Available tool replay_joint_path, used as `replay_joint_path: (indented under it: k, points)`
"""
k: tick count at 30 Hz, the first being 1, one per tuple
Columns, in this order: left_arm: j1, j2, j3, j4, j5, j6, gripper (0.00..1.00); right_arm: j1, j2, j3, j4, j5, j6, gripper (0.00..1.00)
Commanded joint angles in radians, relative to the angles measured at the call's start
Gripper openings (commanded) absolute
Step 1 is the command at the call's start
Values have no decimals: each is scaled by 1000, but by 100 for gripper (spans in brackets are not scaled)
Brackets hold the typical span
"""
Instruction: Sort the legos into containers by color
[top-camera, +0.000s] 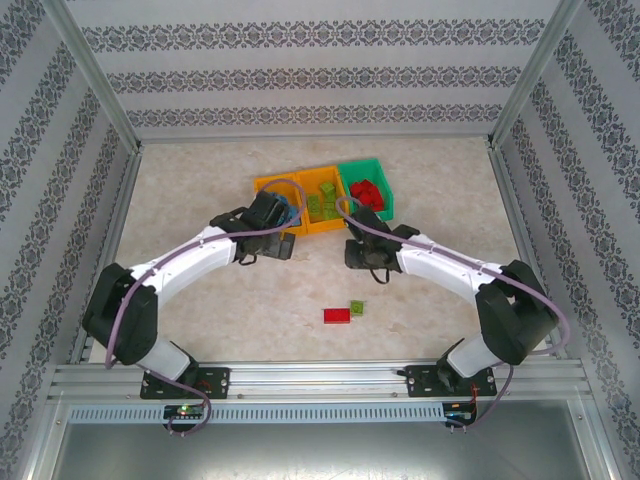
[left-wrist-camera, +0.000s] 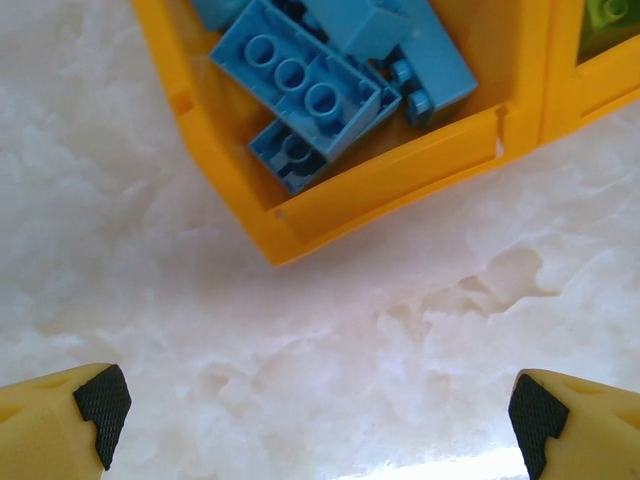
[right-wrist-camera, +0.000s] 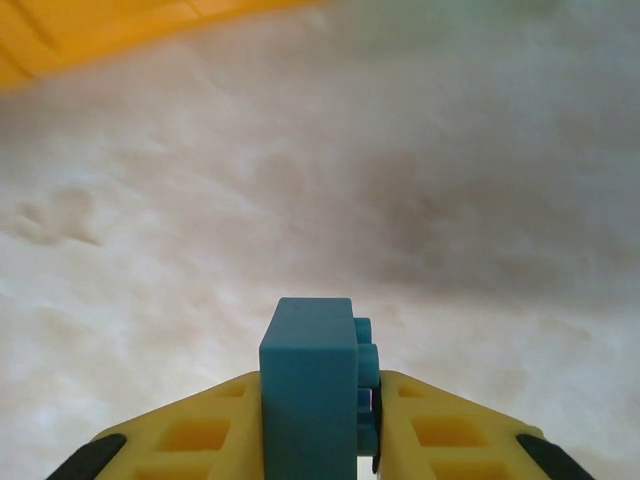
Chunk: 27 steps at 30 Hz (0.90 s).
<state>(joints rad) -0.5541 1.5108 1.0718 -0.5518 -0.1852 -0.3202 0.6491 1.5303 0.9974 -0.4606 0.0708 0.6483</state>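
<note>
Blue brick (right-wrist-camera: 308, 385) clamped in the right gripper (right-wrist-camera: 318, 440); both yellow fingers (right-wrist-camera: 200, 435) press its sides, low over bare table (right-wrist-camera: 450, 200). In the top view this gripper (top-camera: 362, 255) sits just in front of the middle orange bin (top-camera: 322, 228) and the green bin (top-camera: 386, 208).

Left gripper (left-wrist-camera: 310, 410) spread wide, nothing between its pads (left-wrist-camera: 100, 405). It hovers over the table just in front of the left orange bin (left-wrist-camera: 380, 185), which already holds light blue bricks (left-wrist-camera: 300, 95).

Step in hand, by my reading: carry the held brick to that left bin.
- Lift first, so the brick clears the bin rims.
- Cross leftward behind or above the left gripper (top-camera: 280, 243), which stands close to the target. Contact between the arms looks like the main risk.
- Open low over the bin interior, not over its wall, so the brick does not bounce out.

Orientation: brick stands on edge in the grip. Studs face sideways, toward the finger on the right of the wrist view. The visible length rises out of the jaws, along the fingers; whether that is the true long axis I cannot tell.

Loose on the table, near the arm bases: one red brick (top-camera: 337, 315) and one green brick (top-camera: 357, 308), just beside each other.
</note>
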Motion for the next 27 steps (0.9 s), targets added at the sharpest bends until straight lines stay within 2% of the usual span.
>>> replay_joint_path:
  k: [1,8,17,23,27]
  points:
    - [15,-66,-55,34,-52,-26,99,-21,60,106,63,-71,-36,26]
    - [16,-105,-144,31,-42,-38,99,-36,268,425,123,-261,-32,25]
    - [15,-160,-220,46,-30,-57,99,-54,524,713,131,-371,8,24]
    - [16,-162,-233,49,-19,-60,99,-58,636,829,113,-369,16,25]
    - [16,-159,-232,48,-17,-56,99,-63,682,871,111,-352,25,32]
